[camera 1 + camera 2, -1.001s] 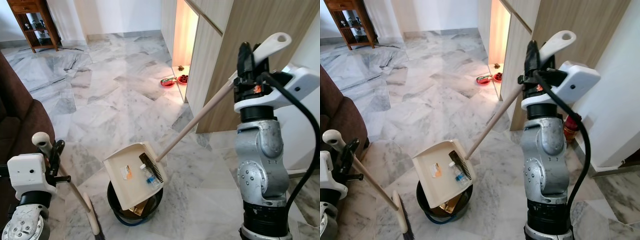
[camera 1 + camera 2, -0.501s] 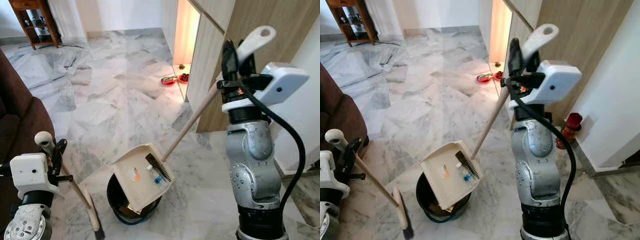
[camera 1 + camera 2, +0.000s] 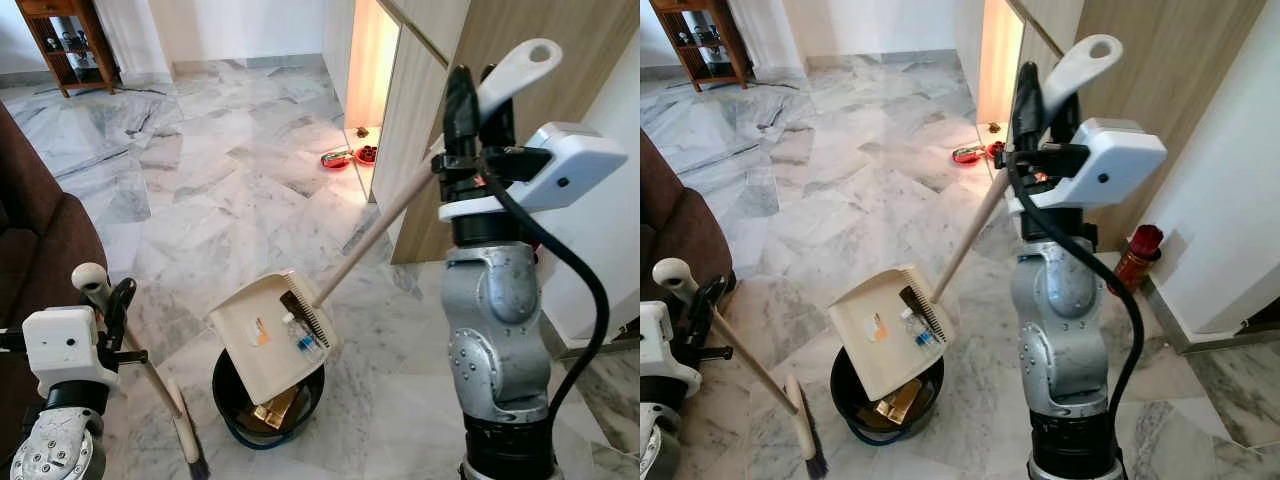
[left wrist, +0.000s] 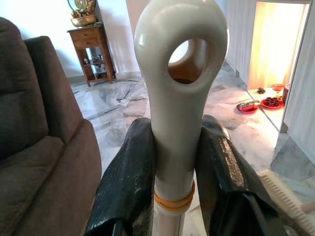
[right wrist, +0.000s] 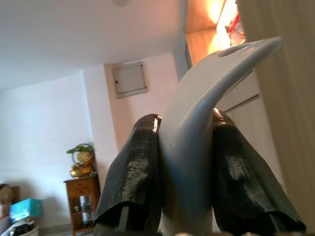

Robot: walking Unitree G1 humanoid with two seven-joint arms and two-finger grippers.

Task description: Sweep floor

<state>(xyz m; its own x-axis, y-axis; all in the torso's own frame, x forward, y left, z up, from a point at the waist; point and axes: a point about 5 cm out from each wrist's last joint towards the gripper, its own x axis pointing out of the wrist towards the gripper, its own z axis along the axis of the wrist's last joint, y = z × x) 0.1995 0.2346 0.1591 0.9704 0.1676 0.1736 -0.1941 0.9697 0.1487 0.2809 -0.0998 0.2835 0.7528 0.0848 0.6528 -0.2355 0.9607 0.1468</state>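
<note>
Dustpan (image 3: 270, 335) is tilting over the black bin (image 3: 232, 400), its long handle slanting up to the right gripper (image 3: 470, 100). Left wrist view: the left gripper (image 4: 177, 172) is clamping the broom handle (image 4: 179, 98). Right wrist view: black fingers (image 5: 133, 172) are pinching the dustpan's handle.

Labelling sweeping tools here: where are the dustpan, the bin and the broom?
dustpan (image 3: 262, 335), left eye view, on its flat tray.
bin (image 3: 226, 401), left eye view, on its black rim.
broom (image 3: 745, 363), right eye view, on its handle.
</note>
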